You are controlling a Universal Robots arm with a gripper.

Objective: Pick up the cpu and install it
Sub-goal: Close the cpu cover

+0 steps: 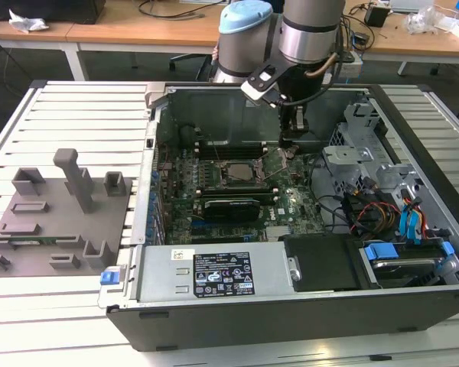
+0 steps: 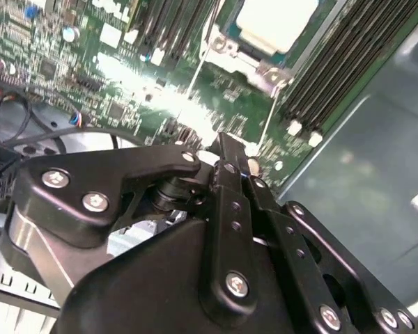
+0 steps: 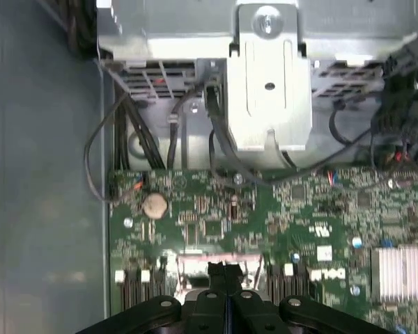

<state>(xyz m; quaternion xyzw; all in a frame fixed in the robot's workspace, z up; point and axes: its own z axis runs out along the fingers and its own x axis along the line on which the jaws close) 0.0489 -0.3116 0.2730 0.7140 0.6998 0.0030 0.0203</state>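
Observation:
In the second wrist view the cpu [image 2: 275, 24], a shiny silver-white square, lies inside the metal frame of the socket [image 2: 254, 66] on the green motherboard. In the exterior view the socket [image 1: 241, 173] is in the middle of the board inside the open computer case. My gripper [image 1: 289, 149] hangs low over the board, just to the exterior view's right of the socket. Its black fingers are pressed together with nothing between them in both wrist views [image 2: 226, 149] [image 3: 226, 268]. A thin metal lever [image 1: 278, 167] slants up from the socket toward the fingertips; whether they touch it I cannot tell.
A grey tray [image 1: 30, 252] with grey plastic blocks lies on the slatted table at the exterior view's left. Inside the case are memory slots [image 2: 334, 76], a metal drive cage [image 1: 352, 157], loose cables [image 1: 367, 214] and a power supply [image 1: 214, 274] at the front.

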